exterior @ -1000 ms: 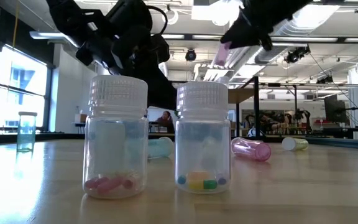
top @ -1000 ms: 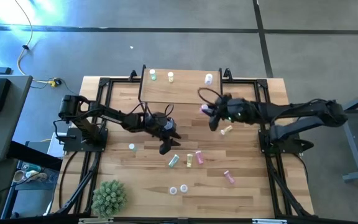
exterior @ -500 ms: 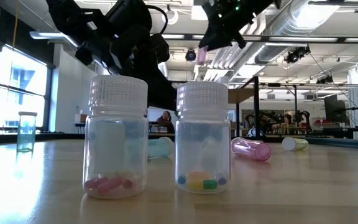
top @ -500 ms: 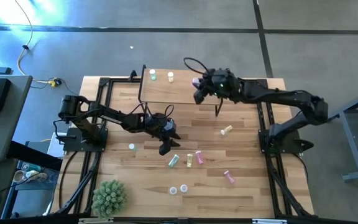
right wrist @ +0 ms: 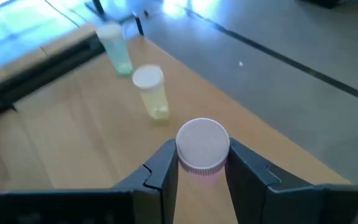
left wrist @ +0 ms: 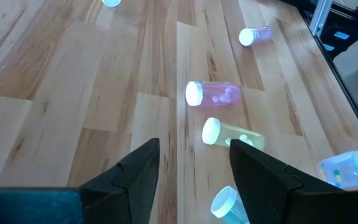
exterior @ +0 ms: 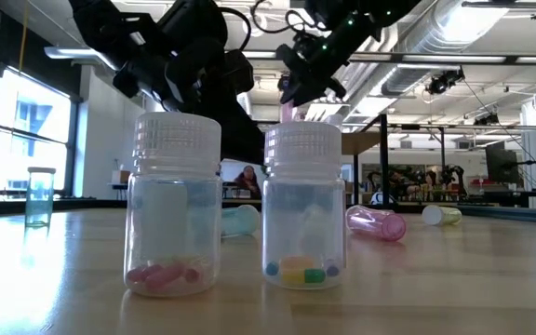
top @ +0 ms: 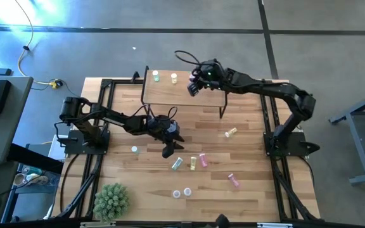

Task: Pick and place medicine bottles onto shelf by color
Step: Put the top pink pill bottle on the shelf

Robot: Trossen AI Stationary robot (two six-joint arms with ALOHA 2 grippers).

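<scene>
My right gripper (top: 193, 85) hangs above the shelf (top: 170, 94), a small light-wood board at the table's far side, shut on a pink medicine bottle (right wrist: 202, 149) with a white cap. A green bottle (right wrist: 115, 50) and a yellow bottle (right wrist: 151, 93) stand upright on the shelf board. My left gripper (left wrist: 194, 171) is open, low over the table's middle (top: 170, 149). Ahead of it, pink (left wrist: 213, 93), yellow (left wrist: 232, 134), green (left wrist: 227, 202) and lavender (left wrist: 253, 35) bottles lie on their sides on the tabletop. My right gripper pinches the pink bottle between its two fingers, one on each side of the body just below the cap (right wrist: 201, 169). The fingers slant down from the table's right side. The bottle is lifted clear above the shelf board, its cap (right wrist: 202, 142) turned toward the wrist.
Two clear pill bottles (exterior: 175, 205) (exterior: 303, 205) stand near the table's front edge. A green bottle (top: 134, 150) stands at mid-left; a yellow (top: 231, 132) and a pink one (top: 234, 180) lie to the right. A spiky plant ball (top: 111, 201) sits at the front left corner.
My right gripper has carried the pink bottle from over the table's middle toward the far edge and to the left, ending above the shelf; it has stayed shut on the bottle throughout.
</scene>
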